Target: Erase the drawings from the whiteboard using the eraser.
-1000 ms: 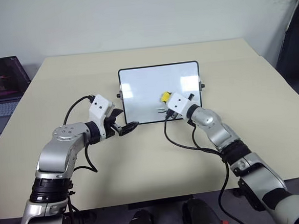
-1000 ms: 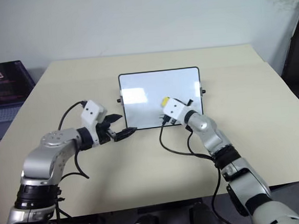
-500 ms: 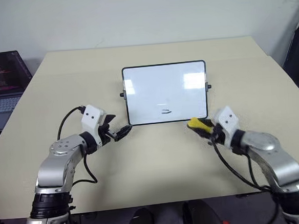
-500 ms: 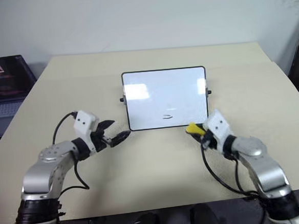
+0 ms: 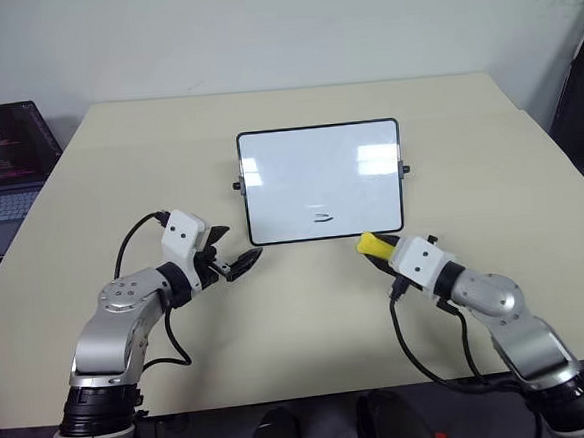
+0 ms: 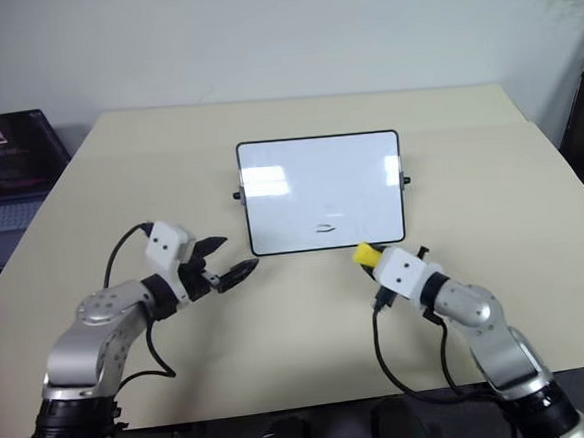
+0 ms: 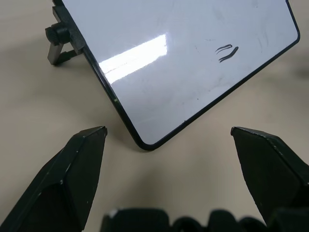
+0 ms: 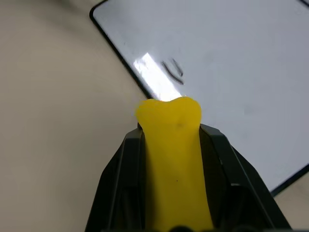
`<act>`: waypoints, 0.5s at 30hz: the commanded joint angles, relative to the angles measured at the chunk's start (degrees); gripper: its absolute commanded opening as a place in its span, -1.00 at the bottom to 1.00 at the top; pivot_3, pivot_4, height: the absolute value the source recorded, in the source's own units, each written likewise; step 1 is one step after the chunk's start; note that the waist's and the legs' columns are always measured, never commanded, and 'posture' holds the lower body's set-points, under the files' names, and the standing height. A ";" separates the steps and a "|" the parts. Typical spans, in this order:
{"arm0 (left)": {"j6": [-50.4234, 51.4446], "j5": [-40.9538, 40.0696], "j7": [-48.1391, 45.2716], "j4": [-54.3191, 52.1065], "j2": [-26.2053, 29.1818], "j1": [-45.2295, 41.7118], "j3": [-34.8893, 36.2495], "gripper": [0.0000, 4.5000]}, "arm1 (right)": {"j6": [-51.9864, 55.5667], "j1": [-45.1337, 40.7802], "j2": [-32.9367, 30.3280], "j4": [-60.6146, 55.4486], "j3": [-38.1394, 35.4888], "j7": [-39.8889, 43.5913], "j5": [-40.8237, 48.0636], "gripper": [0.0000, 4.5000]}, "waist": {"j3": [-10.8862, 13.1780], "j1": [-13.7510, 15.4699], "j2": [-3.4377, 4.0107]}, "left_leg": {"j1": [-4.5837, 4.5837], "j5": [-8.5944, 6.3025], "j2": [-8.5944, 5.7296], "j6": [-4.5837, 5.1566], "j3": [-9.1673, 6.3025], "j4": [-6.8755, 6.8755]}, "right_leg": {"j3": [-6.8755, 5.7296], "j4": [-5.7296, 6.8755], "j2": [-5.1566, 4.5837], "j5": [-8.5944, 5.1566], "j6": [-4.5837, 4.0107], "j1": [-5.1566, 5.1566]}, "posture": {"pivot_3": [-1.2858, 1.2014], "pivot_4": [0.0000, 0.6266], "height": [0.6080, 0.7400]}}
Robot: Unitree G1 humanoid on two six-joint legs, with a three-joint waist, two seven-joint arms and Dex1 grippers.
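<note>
Mid-erase: right gripper clamps eraser just off whiteboard; left gripper wide, empty. Drawings remain; next, wipe them.

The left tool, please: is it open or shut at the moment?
Open. The left tool's two black fingers stand wide apart with bare table between them, just off the whiteboard's near corner, holding nothing.

Beige tabletop with one whiteboard

The whiteboard stands on it toward the far middle, propped on small black side knobs.
</note>
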 commanded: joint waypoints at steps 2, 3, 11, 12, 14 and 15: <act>-1.54 -0.70 0.22 -0.80 -0.16 -1.65 1.12 1.00 | -0.20 -5.75 5.67 4.60 -0.13 -2.98 0.42 -0.47 | 0.00 -0.01 0.00 | 0.00 0.00 0.00 0.01 -0.02 0.00 | 0.00 0.00 0.01 0.02 -0.04 0.00 | 0.03 -0.52 1.00; -1.58 -0.73 0.20 -0.74 -0.14 -1.72 1.13 1.00 | -0.27 -7.57 6.78 6.69 0.09 -4.16 -0.79 -0.47 | 0.00 -0.01 0.00 | 0.01 0.00 0.00 0.01 0.00 0.00 | 0.01 0.01 0.02 0.11 -0.19 0.00 | 0.03 -0.52 1.00; -2.42 -0.18 -0.08 0.78 -0.06 -2.63 0.56 1.00 | -8.64 -21.79 11.17 26.03 3.47 -14.76 -11.42 -0.48 | 0.00 -0.03 0.00 | 0.00 0.02 -0.01 -0.04 0.02 -0.01 | 0.02 0.06 0.15 0.18 -0.31 -0.05 | 0.03 -0.52 1.00; -2.56 -0.08 -0.13 0.93 -0.07 -2.80 0.40 1.00 | -9.78 -23.61 11.94 28.59 3.61 -15.66 -11.81 -0.48 | 0.00 -0.14 0.00 | 0.01 0.03 0.00 -0.05 0.03 -0.01 | 0.04 0.07 0.15 0.18 -0.31 -0.05 | 0.03 -0.52 1.00; -2.84 0.07 -0.22 1.38 -0.07 -3.14 0.23 1.00 | -11.59 -26.74 13.35 33.33 3.54 -17.18 -12.25 -0.48 | 0.00 -0.17 0.00 | 0.00 0.03 0.01 -0.07 0.06 -0.02 | 0.06 0.09 0.15 0.19 -0.33 -0.08 | 0.03 -0.52 1.00; -2.98 0.11 -0.25 1.62 -0.07 -3.26 0.20 1.00 | -12.50 -28.08 13.97 35.49 3.51 -17.80 -12.43 -0.48 | 0.00 -0.16 0.00 | -0.01 0.04 0.01 -0.07 0.05 -0.02 | 0.06 0.09 0.15 0.20 -0.34 -0.09 | 0.03 -0.52 1.00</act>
